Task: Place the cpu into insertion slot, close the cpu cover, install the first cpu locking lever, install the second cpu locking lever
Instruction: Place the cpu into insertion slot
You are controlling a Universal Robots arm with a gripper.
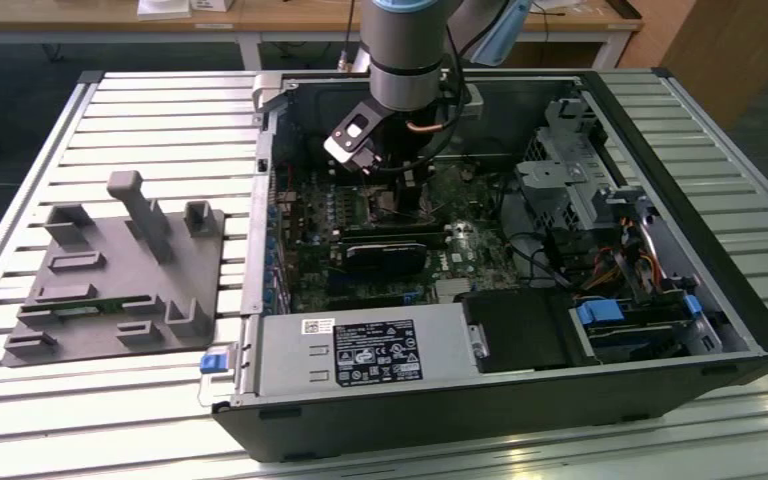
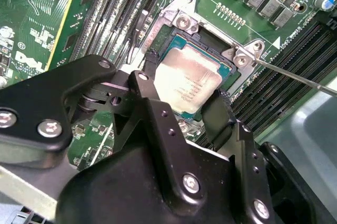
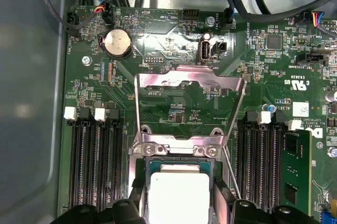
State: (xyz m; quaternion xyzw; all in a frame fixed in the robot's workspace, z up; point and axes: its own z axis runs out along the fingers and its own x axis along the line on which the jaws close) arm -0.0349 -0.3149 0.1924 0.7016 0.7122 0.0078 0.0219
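Observation:
In both wrist views the cpu (image 2: 190,83) (image 3: 179,195), a pale silvery square chip, sits between my gripper's (image 2: 184,88) (image 3: 179,205) two black fingers (image 2: 149,68), which are open and do not press on it. It is directly over the insertion slot (image 2: 210,38) (image 3: 176,165); I cannot tell whether it is fully seated. The cpu cover (image 3: 190,79) is swung open, lying back over the green board. Thin wire levers (image 2: 295,76) (image 3: 234,124) stand free beside the socket. In the exterior view my gripper (image 1: 398,195) reaches down into the open computer case.
Long black memory slots (image 3: 95,166) (image 3: 260,166) flank the socket on both sides. A black cooler block (image 1: 387,250), a grey power-supply box (image 1: 357,352) and drive bays with cables (image 1: 611,260) fill the case. A grey parts fixture (image 1: 117,270) rests at the exterior view's left.

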